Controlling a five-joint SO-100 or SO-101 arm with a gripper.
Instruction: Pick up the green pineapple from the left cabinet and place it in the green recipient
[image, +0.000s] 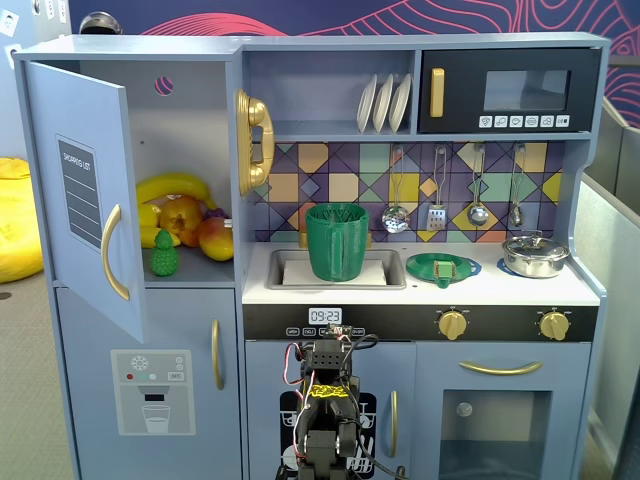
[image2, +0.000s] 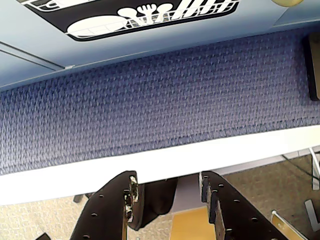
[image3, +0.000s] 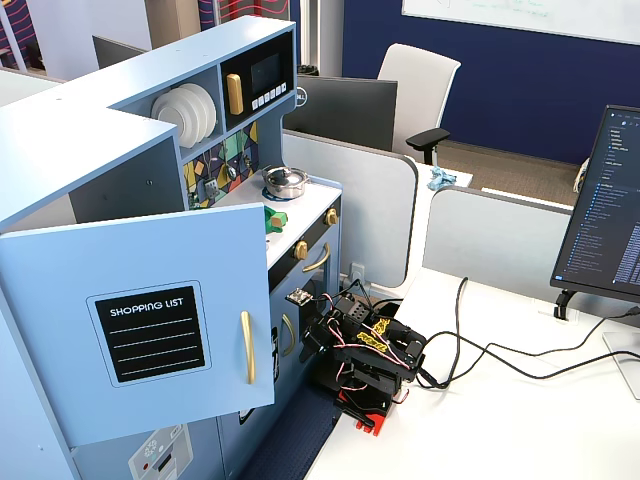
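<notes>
The green pineapple (image: 164, 254) stands upright at the front of the shelf in the left cabinet (image: 185, 130), whose door (image: 85, 190) hangs open. The green recipient (image: 337, 240), a tall ribbed cup, stands in the sink. My arm (image: 325, 405) is folded low in front of the kitchen's lower doors, far below both; it also shows in a fixed view (image3: 365, 350). In the wrist view my gripper (image2: 167, 179) is open and empty, pointing down over the white table edge and blue carpet. The pineapple and recipient are hidden in the wrist view.
Yellow bananas (image: 175, 188) and red-orange fruit (image: 200, 230) sit behind the pineapple. A flat green plate (image: 443, 267) and a silver pot (image: 533, 255) stand on the counter right of the sink. The open door (image3: 140, 320) juts out over the arm's left side. Cables (image3: 480, 350) lie on the white table.
</notes>
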